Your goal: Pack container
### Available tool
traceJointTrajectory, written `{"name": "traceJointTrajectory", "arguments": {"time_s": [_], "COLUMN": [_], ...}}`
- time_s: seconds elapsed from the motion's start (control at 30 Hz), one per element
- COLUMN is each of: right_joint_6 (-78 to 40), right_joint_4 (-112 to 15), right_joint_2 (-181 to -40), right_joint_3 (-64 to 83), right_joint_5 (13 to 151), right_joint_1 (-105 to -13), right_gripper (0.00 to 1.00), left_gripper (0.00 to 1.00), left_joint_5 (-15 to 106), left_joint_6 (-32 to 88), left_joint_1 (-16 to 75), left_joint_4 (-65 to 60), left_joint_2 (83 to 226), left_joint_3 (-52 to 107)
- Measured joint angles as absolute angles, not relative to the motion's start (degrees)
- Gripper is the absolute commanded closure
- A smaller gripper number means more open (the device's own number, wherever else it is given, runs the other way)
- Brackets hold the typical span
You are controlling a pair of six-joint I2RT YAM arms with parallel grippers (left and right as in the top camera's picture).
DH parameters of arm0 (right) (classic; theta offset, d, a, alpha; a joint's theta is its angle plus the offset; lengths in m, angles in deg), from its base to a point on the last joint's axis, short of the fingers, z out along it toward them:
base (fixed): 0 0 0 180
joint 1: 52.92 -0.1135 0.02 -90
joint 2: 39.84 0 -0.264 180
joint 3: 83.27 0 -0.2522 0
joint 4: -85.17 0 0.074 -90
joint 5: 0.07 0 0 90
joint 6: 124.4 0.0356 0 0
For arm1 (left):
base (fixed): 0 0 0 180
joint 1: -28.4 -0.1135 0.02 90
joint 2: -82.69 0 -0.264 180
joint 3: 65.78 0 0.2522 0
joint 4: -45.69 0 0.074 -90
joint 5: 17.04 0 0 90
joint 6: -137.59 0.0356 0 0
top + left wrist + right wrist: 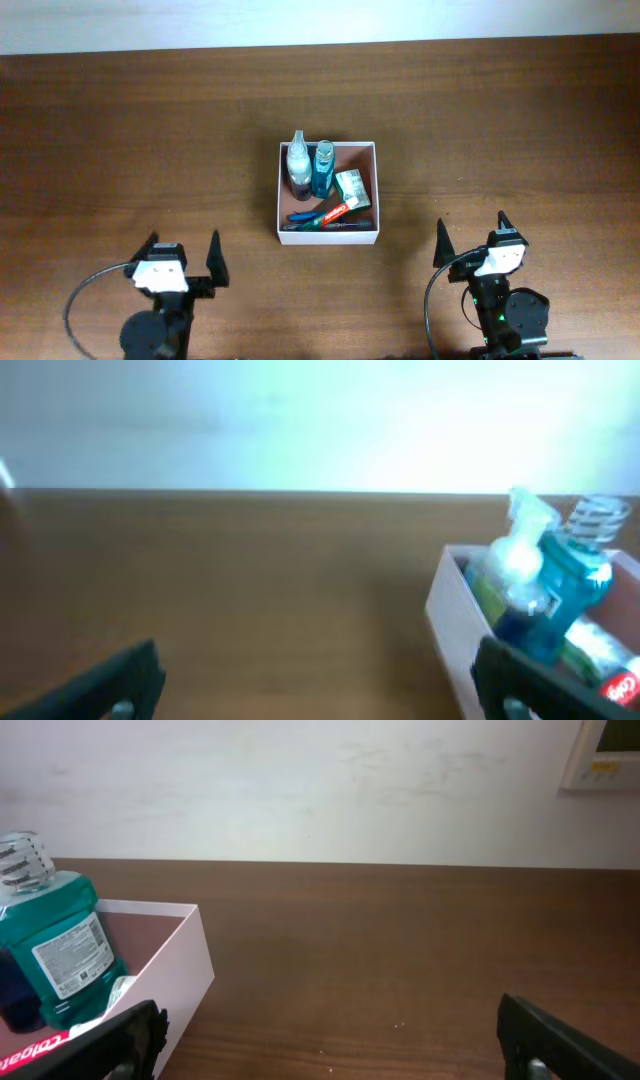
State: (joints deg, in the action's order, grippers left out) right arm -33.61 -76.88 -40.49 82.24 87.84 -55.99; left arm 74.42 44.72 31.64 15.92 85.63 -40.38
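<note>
The container [373,190], a square white box with a pinkish-brown inside, sits at the table's middle. In it lie a clear spray bottle [299,163], a teal mouthwash bottle [323,167], a small green-white packet [351,186], a red toothpaste tube [337,210] and a blue toothbrush [302,216]. The box also shows in the left wrist view [445,600] and the right wrist view [190,970]. My left gripper [183,258] is open and empty at the front left. My right gripper [472,238] is open and empty at the front right.
The brown wooden table [120,130] stretches round the box. A white wall [320,790] runs behind the far edge, with a small white wall unit [605,755] at the upper right.
</note>
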Motion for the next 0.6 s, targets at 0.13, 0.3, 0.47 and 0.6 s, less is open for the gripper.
{"name": "traceJointTrajectory", "arguments": {"time_s": [0.13,0.3,0.47,0.6], "right_joint_6": [-33.6,-33.6,-33.6,-33.6], "right_joint_4": [-76.9,-76.9,-76.9,-76.9], "right_joint_2": [-40.5,-40.5,-40.5,-40.5], "right_joint_3": [82.2,82.2,82.2,82.2], "right_joint_5": [87.9,87.9,87.9,87.9], "right_joint_1": [-56.0,-56.0,-56.0,-56.0], "right_gripper": [0.01,0.01,0.01,0.01], "left_gripper": [0.01,0.01,0.01,0.01], "left_joint_5": [74.5,74.5,74.5,74.4], "left_joint_6": [44.8,47.8,48.9,49.1], "left_joint_1": [32.7,32.7,32.7,32.7], "left_joint_4": [34.2,34.0,27.6,27.6], "left_joint_2": [83.6,83.6,83.5,83.4], "left_joint_3": [-49.9,-51.3,-51.4,-51.4]}}
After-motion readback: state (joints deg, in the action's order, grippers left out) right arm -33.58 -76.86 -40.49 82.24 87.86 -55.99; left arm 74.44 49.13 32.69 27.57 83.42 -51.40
